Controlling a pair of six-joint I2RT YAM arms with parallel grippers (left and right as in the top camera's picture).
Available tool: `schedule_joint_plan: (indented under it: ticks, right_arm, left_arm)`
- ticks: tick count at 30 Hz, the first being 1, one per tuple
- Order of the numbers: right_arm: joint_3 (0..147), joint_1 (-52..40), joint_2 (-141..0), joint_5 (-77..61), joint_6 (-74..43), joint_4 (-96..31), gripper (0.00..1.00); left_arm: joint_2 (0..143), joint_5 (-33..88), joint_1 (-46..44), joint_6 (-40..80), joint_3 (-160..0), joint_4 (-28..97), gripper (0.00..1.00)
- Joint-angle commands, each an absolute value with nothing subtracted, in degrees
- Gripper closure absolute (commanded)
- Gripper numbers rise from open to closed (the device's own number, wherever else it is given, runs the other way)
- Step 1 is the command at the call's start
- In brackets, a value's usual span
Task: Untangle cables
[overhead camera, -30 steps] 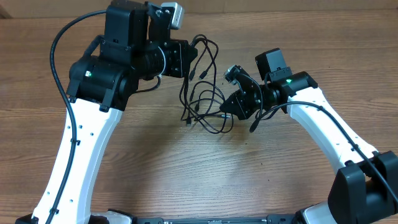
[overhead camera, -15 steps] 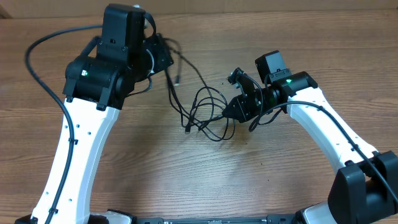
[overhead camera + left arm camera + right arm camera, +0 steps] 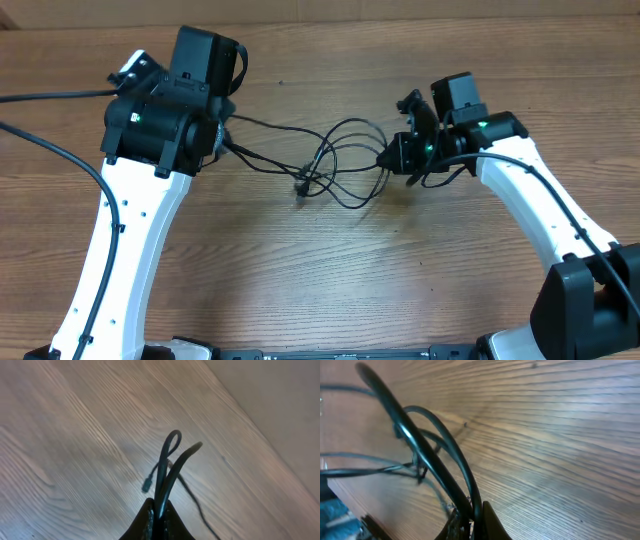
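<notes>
The cables (image 3: 305, 180) are thin black cords strung between my two grippers over the wooden table, with loose loops and a small knot in the middle. A small plug (image 3: 301, 190) hangs at the knot. My left gripper (image 3: 222, 143) sits under its wrist at the left end of the cords. In the left wrist view this gripper (image 3: 159, 519) is shut on two cable strands (image 3: 167, 467) that loop upward, with a plug (image 3: 146, 485) lying beyond. My right gripper (image 3: 391, 160) holds the right end. Seen from its wrist, that gripper (image 3: 472, 521) is shut on two cable strands (image 3: 427, 460).
The wooden table (image 3: 330, 270) carries only the cables. A thick black arm wire (image 3: 50, 97) trails off the left edge. The right arm's white link (image 3: 540, 220) runs to its base at the bottom right. A pale wall (image 3: 280, 405) borders the table's far side.
My left gripper has swung left with its cable end and the right gripper has shifted up and right. The bundle, bunched in tall loops before, now lies stretched out between them.
</notes>
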State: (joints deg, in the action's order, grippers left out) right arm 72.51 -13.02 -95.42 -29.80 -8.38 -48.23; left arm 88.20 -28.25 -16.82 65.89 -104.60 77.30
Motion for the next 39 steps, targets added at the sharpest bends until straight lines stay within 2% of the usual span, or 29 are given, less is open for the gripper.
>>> schedule_joint_plan:
  ticks: [1, 19, 32, 33, 34, 35, 36, 38, 39]
  right_arm:
    - [72.34, -10.00, -95.70, -28.56, -12.05, -48.31, 0.96]
    - [72.34, -1.65, -95.70, -31.53, -15.14, -48.73, 0.96]
    - [72.34, 0.03, -95.70, -30.06, -16.95, -50.30, 0.94]
    - [72.34, 0.03, -95.70, -30.06, -16.95, -50.28, 0.85]
    - [72.34, 0.01, -95.70, -30.09, -16.93, -50.37, 0.65]
    - [72.34, 0.01, -95.70, -30.09, -16.93, -50.54, 0.50]
    - [72.34, 0.01, -95.70, -30.06, -16.93, -50.74, 0.31]
    - [72.34, 0.01, -95.70, -30.06, -16.88, -51.16, 0.12]
    - [72.34, 0.01, -95.70, -30.06, -16.71, -51.35, 0.08]
  left_arm:
    - [88.05, -38.00, -16.40, 69.95, -105.12, 77.67, 0.96]
    - [88.05, -40.88, -14.13, 72.47, -105.12, 80.84, 0.95]
    - [88.05, -39.92, -13.78, 72.47, -105.12, 80.75, 0.96]
    - [88.05, -39.70, -13.78, 72.47, -105.12, 80.71, 0.96]
    - [88.05, -38.65, -13.78, 72.44, -105.12, 80.51, 0.96]
    - [88.05, -38.09, -13.78, 72.40, -105.12, 80.34, 0.96]
    - [88.05, -37.32, -13.78, 72.40, -105.12, 80.23, 0.96]
    - [88.05, -35.53, -13.78, 72.38, -105.12, 79.85, 0.96]
    - [88.05, -34.35, -13.78, 72.10, -105.12, 79.44, 0.96]
